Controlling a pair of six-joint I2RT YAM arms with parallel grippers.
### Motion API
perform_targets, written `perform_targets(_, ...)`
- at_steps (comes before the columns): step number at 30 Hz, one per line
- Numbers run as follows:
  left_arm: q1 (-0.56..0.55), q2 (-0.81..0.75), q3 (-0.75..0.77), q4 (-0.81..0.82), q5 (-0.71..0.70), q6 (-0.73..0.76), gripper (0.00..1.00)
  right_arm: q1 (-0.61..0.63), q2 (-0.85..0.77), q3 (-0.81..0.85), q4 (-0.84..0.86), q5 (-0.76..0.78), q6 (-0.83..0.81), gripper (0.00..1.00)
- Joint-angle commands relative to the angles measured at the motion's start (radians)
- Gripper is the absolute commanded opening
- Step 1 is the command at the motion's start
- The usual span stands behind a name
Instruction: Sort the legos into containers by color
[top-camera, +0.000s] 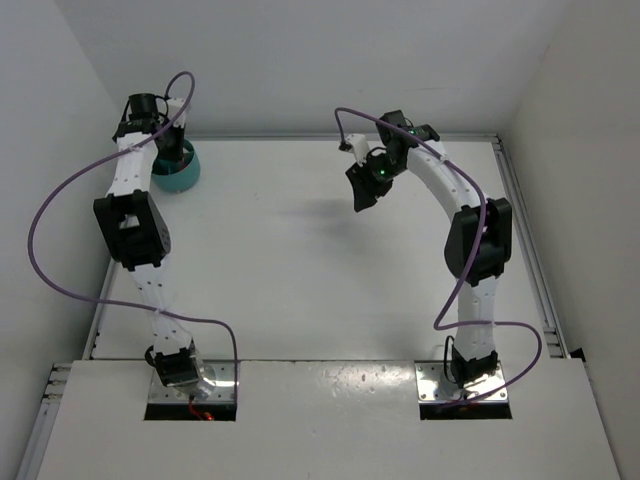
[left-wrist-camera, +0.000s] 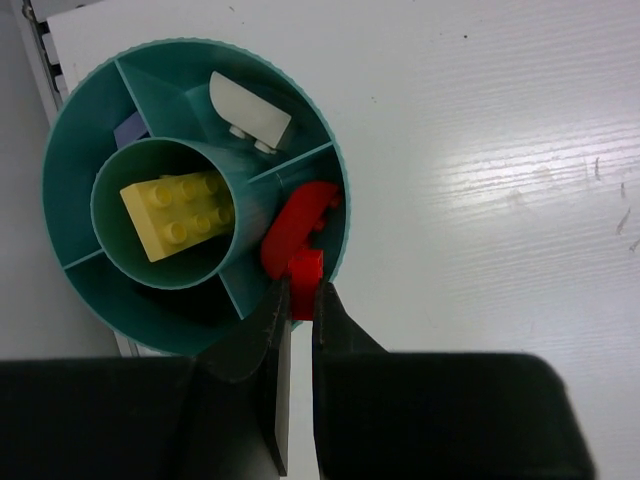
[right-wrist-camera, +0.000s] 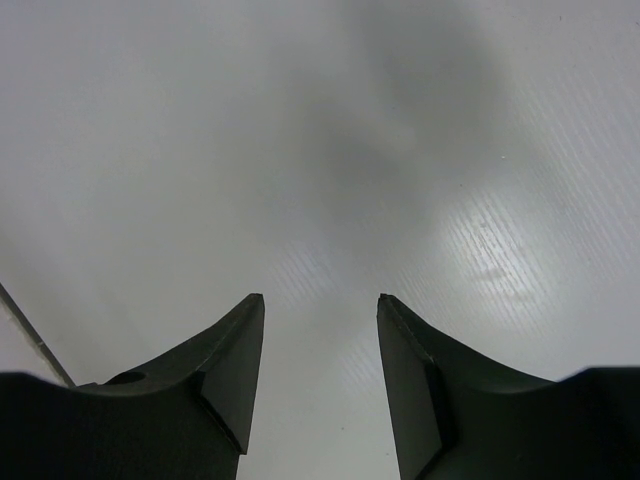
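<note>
The round teal bowl (left-wrist-camera: 70, 170) with straight dividers stands at the table's far left (top-camera: 185, 178). Its centre cup holds a yellow brick (left-wrist-camera: 180, 212). One outer compartment holds a white piece (left-wrist-camera: 250, 110), another a curved red brick (left-wrist-camera: 298, 222), and a bluish piece (left-wrist-camera: 128, 130) shows at the upper left. My left gripper (left-wrist-camera: 301, 290) is shut on a small red brick (left-wrist-camera: 305, 278), held over the bowl's rim beside the red compartment; in the top view it (top-camera: 163, 152) hangs over the bowl. My right gripper (right-wrist-camera: 320, 300) is open and empty above bare table (top-camera: 360, 190).
The white table (top-camera: 320, 270) has raised walls at the back and sides. A metal rail (top-camera: 525, 235) runs along the right edge. The table's left edge (left-wrist-camera: 45, 60) lies just beside the bowl.
</note>
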Motion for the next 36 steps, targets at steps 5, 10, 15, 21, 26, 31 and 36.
perform_targets(5, 0.008, 0.023, 0.063, 0.021, -0.067, -0.013, 0.06, 0.007, 0.014, 0.027, 0.02, 0.003, 0.003, 0.51)
perform_targets(10, 0.008, 0.033, 0.072, 0.03, -0.097, -0.033, 0.34, 0.016, 0.014, 0.027, 0.029, 0.013, 0.003, 0.51)
perform_targets(15, 0.008, 0.033, 0.082, 0.03, -0.107, -0.044, 0.63, 0.016, 0.014, 0.027, 0.029, 0.022, 0.003, 0.51)
perform_targets(21, 0.008, -0.03, 0.106, 0.039, -0.002, -0.085, 0.73, 0.016, 0.024, 0.027, 0.029, 0.036, 0.012, 0.51)
perform_targets(26, -0.166, -0.217, 0.09, 0.03, 0.036, -0.003, 1.0, -0.008, -0.007, 0.018, 0.047, 0.121, 0.052, 0.54)
perform_targets(31, -0.383, -0.349, -0.039, 0.012, -0.014, 0.011, 1.0, -0.068, -0.054, -0.018, 0.001, 0.141, 0.064, 0.8)
perform_targets(36, -0.467, -0.369, -0.194, 0.009, 0.045, -0.209, 1.0, -0.141, -0.151, -0.158, 0.012, 0.172, 0.073, 0.85)
